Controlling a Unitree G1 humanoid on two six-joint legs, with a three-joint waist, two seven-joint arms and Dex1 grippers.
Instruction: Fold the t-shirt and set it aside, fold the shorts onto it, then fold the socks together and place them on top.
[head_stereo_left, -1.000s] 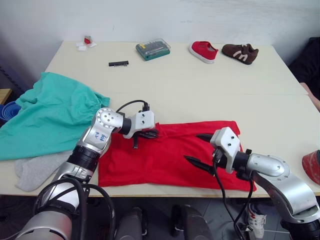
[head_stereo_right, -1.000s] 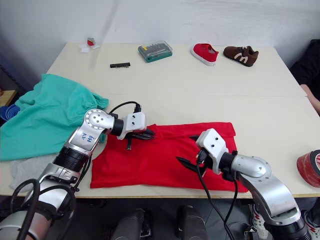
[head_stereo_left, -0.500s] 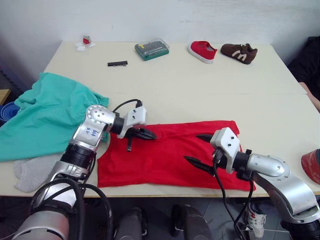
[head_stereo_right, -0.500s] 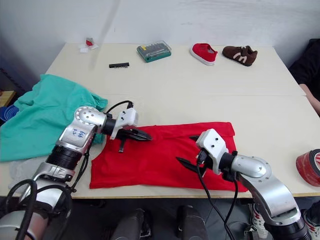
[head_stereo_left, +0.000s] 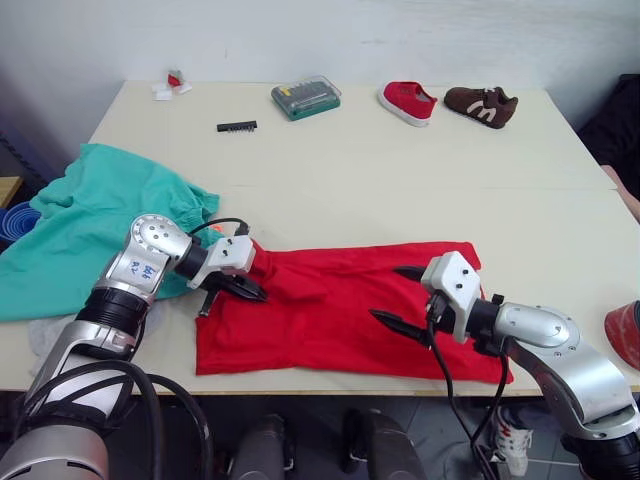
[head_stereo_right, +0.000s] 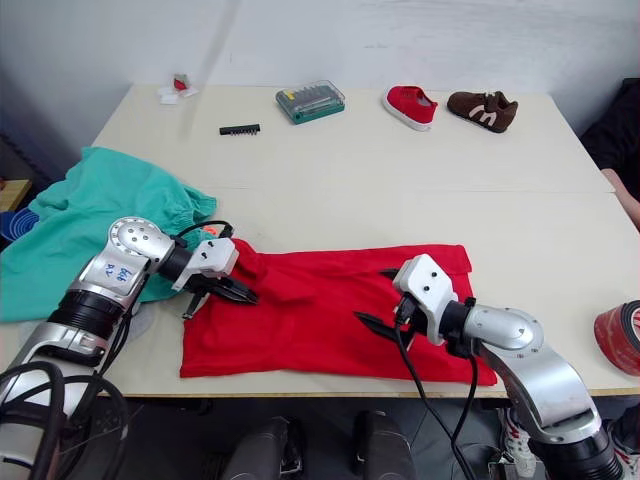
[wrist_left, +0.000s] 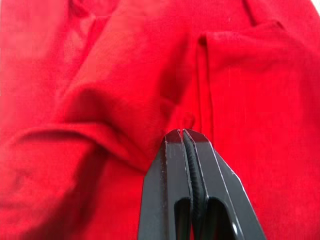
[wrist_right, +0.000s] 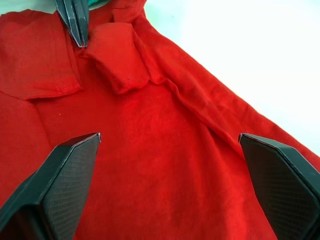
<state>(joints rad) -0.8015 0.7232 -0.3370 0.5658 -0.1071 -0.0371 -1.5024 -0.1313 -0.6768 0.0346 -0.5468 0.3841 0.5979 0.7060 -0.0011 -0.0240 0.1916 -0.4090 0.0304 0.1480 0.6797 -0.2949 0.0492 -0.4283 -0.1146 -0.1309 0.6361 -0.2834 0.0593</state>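
Note:
The red t-shirt (head_stereo_left: 330, 310) lies partly folded along the table's front edge. My left gripper (head_stereo_left: 243, 291) is shut at its left end, with the tips pinched on a bunched fold of the t-shirt (wrist_left: 125, 115) next to a turned-in sleeve flap (wrist_right: 117, 60). My right gripper (head_stereo_left: 398, 297) stands wide open just over the shirt's right half, nothing between its fingers (wrist_right: 55, 175). At the left, the teal shorts (head_stereo_left: 90, 230) lie crumpled. The grey socks (head_stereo_left: 55, 340) poke out beside them at the front left corner.
At the table's back are a red shoe (head_stereo_left: 407, 102), a brown shoe (head_stereo_left: 481, 105), a green bit case (head_stereo_left: 306, 97), a black bit strip (head_stereo_left: 237, 126) and small scraps (head_stereo_left: 170, 86). A red roll (head_stereo_left: 625, 335) sits at the right edge.
My left gripper has travelled left and slightly toward me, from the shirt's middle to its left end, taking a fold of red fabric along. The right gripper has stayed put and open.

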